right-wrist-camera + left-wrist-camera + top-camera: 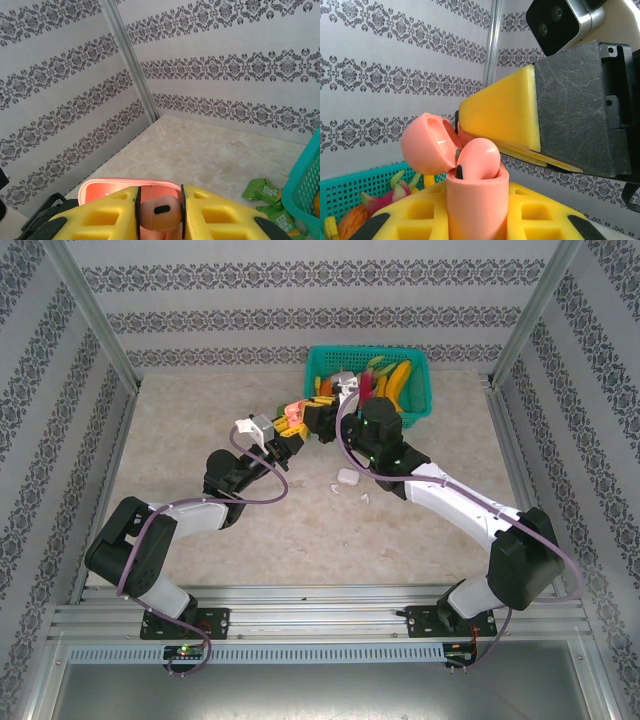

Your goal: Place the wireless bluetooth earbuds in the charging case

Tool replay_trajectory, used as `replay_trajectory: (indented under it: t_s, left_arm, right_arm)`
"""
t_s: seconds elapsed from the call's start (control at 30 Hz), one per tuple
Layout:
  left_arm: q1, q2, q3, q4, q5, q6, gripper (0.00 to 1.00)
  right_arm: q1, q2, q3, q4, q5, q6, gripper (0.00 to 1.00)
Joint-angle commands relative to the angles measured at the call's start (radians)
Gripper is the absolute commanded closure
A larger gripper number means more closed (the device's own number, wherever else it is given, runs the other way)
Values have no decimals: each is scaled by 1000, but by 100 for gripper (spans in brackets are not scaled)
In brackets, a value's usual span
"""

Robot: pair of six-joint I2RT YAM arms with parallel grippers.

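The left gripper (477, 222) is pressed in on the pink charging case (476, 200), holding it upright above the tabletop (200, 410) with its lid (425, 145) swung back to the left. A pink earbud (479, 159) sits at the mouth of the case, its rounded head above the rim, so it looks only partly seated. To its right, the right gripper (159, 202) pinches another pink earbud between its yellow pads.

The bud is likely very light, hard and glossy, so it will probably slip or twist under a firm squeeze. A gentle pinch across its rounded head, leaving the stem free to slide down its well, seems the best hold. The case is rigid but smooth, and its hinge is the weak point, so hold the body, not the lid.

Further right a white case (347, 477) rests on the tabletop with small white earbuds (365, 498) just beside it, and a teal basket (420, 390) stands behind
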State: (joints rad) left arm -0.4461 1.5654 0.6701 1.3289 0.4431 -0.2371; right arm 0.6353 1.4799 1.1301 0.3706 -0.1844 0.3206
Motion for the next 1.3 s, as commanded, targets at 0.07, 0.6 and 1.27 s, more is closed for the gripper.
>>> replay_trajectory:
  t_s: [0.07,0.6,1.27]
  left_arm:
    - [-16,-6,37,64,-1,7,100]
    - [-16,13,41,71,6,2,100]
    - [-16,24,43,73,9,1,100]
  right_arm:
    - [35,-15,-34,-18,-20,-25,74]
    - [44,-47,-30,-20,34,-23,62]
    - [28,-76,-26,-1,103,-2,52]
